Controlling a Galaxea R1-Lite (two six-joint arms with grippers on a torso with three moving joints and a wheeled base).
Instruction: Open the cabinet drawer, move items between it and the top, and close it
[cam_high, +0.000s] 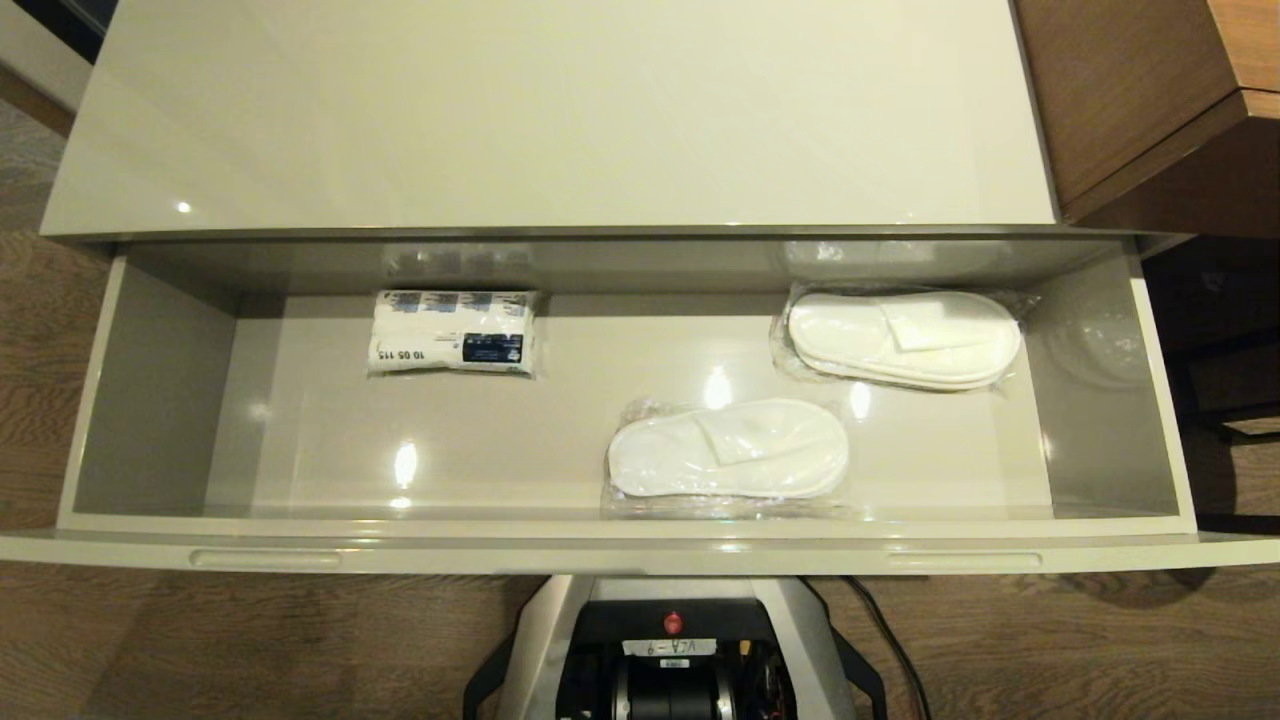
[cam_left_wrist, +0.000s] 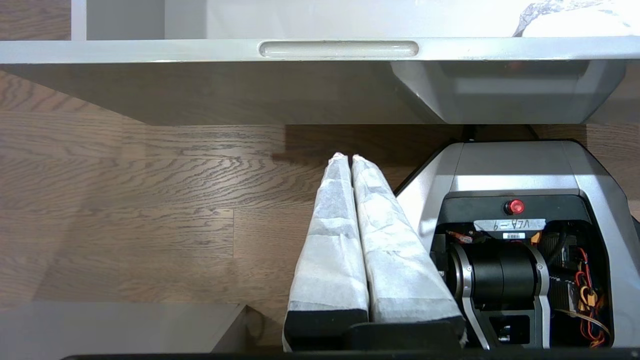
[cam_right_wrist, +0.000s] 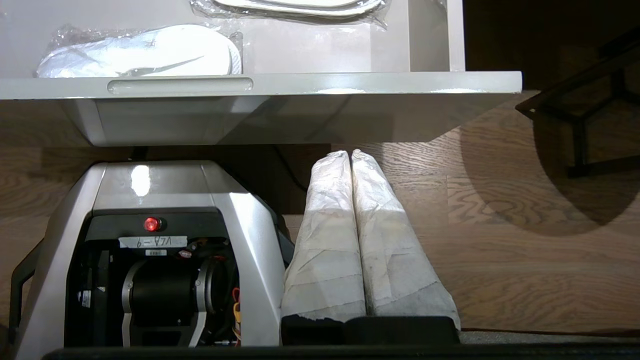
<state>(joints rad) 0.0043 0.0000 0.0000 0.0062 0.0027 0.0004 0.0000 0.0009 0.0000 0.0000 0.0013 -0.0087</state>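
The cabinet drawer (cam_high: 640, 548) stands pulled out wide below the glossy cream top (cam_high: 560, 120), which is bare. Inside lie a white wrapped pack with a dark label (cam_high: 452, 332) at the back left, one plastic-wrapped white slipper pair (cam_high: 728, 448) near the front middle and another (cam_high: 905, 338) at the back right. My left gripper (cam_left_wrist: 347, 157) hangs shut and empty over the floor, below the drawer front (cam_left_wrist: 200, 50). Just as low on the other side of my base, my right gripper (cam_right_wrist: 350, 154) is shut and empty. Neither arm shows in the head view.
My base (cam_high: 670, 640) sits right under the drawer's front edge. Brown wooden furniture (cam_high: 1150, 100) adjoins the cabinet at the back right. A dark frame (cam_right_wrist: 580, 125) stands on the wooden floor to the drawer's right. A cable (cam_high: 880, 620) runs past the base.
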